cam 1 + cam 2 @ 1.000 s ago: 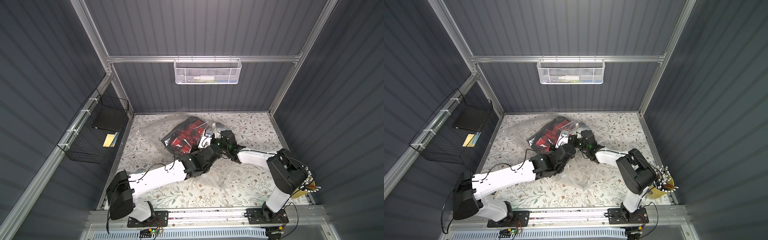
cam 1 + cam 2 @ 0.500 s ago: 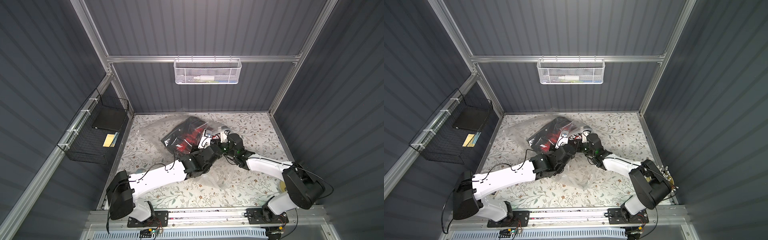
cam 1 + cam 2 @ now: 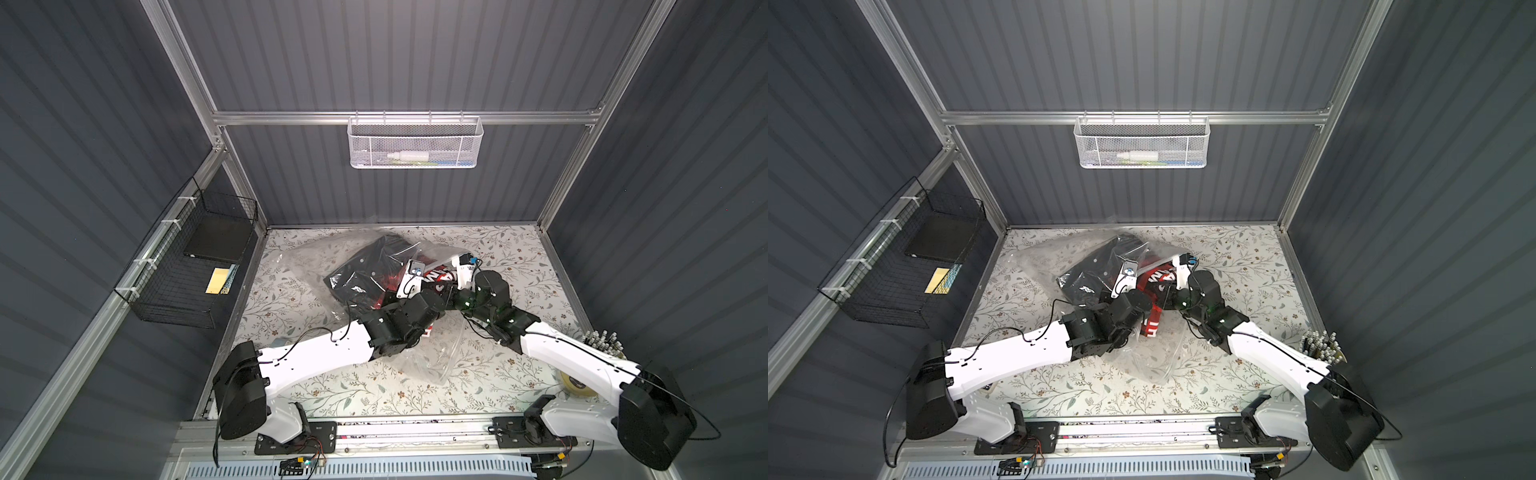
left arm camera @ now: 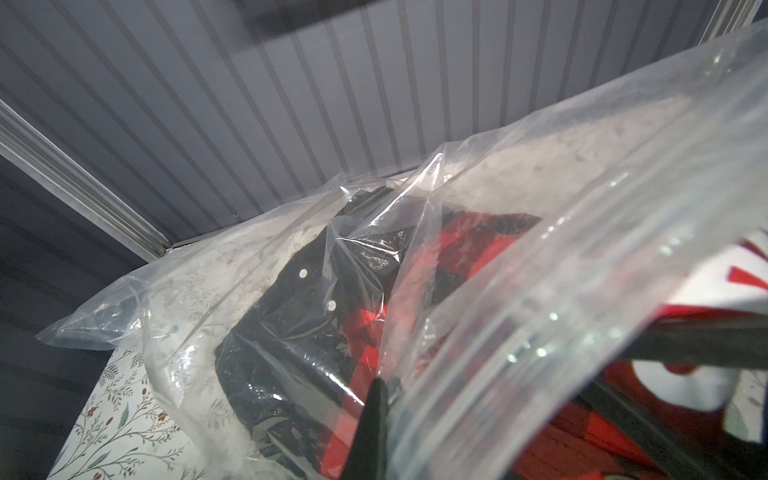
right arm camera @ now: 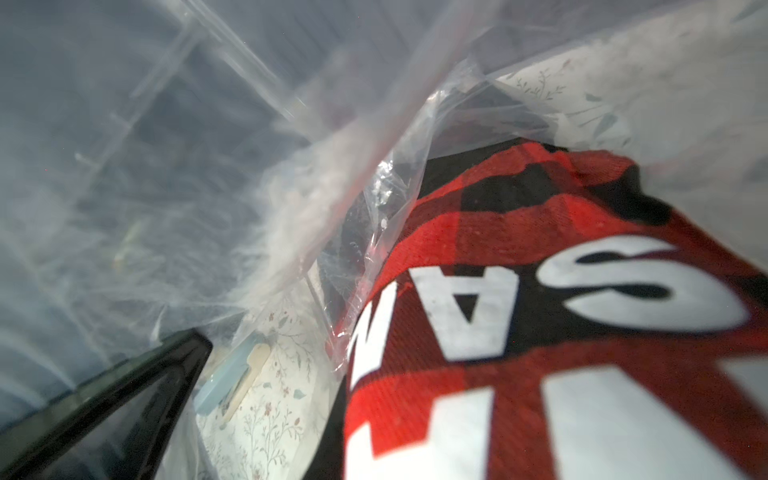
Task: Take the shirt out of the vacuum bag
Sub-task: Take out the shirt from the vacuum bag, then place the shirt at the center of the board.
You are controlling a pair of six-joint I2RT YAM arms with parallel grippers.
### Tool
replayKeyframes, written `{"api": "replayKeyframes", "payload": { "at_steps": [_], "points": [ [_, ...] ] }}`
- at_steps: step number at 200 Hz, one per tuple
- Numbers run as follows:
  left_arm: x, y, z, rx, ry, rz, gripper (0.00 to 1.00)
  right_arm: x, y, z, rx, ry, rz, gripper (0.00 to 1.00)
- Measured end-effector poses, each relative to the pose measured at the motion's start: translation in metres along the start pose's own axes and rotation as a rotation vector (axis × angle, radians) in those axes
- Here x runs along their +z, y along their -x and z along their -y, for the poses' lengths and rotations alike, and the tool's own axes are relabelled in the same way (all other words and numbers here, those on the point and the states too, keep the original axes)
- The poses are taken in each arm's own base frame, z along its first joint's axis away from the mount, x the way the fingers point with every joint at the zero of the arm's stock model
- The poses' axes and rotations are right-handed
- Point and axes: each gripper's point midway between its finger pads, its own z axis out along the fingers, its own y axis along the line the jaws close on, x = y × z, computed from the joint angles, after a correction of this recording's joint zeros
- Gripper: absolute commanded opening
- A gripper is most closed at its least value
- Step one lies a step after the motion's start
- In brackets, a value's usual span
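Right wrist cam blurry, shirt (image 5: 540,332) txt cut off, vacuum bag (image 5: 249,187) hazy

Non-task stuff: white mesh basket (image 3: 365,143) hung on the back-wall rail, with a white bottle (image 3: 409,156) lying flat inside. Black wire basket (image 3: 174,303) on the left wall holds a flat black slab (image 3: 218,243) and a yellow card (image 3: 216,280) beside it. The floral-print table cover (image 3: 374,395) spans the whole work surface. Near-right corner has a bundle of upright pens (image 3: 602,340) in a yellow cup, partly hidden.
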Motion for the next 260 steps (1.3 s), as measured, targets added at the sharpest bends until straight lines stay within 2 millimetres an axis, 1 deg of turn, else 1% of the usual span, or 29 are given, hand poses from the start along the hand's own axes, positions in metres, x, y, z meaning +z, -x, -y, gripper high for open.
{"api": "replayKeyframes", "payload": {
  "at_steps": [44, 64, 81, 93, 122, 155, 172, 187, 214, 243, 260],
  "points": [
    [0.000, 0.000, 0.003, -0.013, -0.011, -0.002, 0.00, -0.021, 0.002, -0.013, -0.007, 0.023, -0.006, 0.00],
    [-0.001, -0.001, 0.005, -0.017, -0.016, -0.002, 0.00, -0.027, 0.002, -0.018, -0.009, 0.040, -0.011, 0.00],
    [0.001, -0.005, 0.005, -0.006, -0.009, -0.012, 0.00, -0.032, 0.007, -0.023, -0.012, 0.055, 0.006, 0.00],
    [0.002, -0.009, 0.005, 0.004, -0.005, -0.021, 0.00, -0.036, 0.012, -0.031, -0.017, 0.086, 0.017, 0.00],
    [0.003, -0.013, 0.004, 0.018, 0.004, -0.034, 0.00, -0.040, 0.015, -0.046, -0.011, 0.158, 0.011, 0.00],
    [0.003, -0.016, 0.003, 0.022, 0.011, -0.041, 0.00, -0.042, 0.012, -0.054, -0.001, 0.204, -0.016, 0.00],
    [0.003, -0.016, 0.003, 0.022, 0.012, -0.041, 0.00, -0.047, 0.010, -0.057, -0.003, 0.216, -0.023, 0.00],
    [0.004, -0.016, 0.003, 0.024, 0.014, -0.041, 0.00, -0.056, 0.011, -0.061, -0.007, 0.220, -0.019, 0.00],
    [0.005, -0.018, 0.004, 0.027, 0.016, -0.044, 0.00, -0.077, 0.016, -0.069, -0.026, 0.231, 0.008, 0.00],
    [0.005, -0.018, 0.004, 0.029, 0.017, -0.045, 0.00, -0.102, 0.026, -0.074, -0.047, 0.225, 0.070, 0.00],
    [0.005, -0.018, 0.004, 0.029, 0.016, -0.045, 0.00, -0.113, 0.030, -0.075, -0.056, 0.210, 0.100, 0.00]
  ]
}}
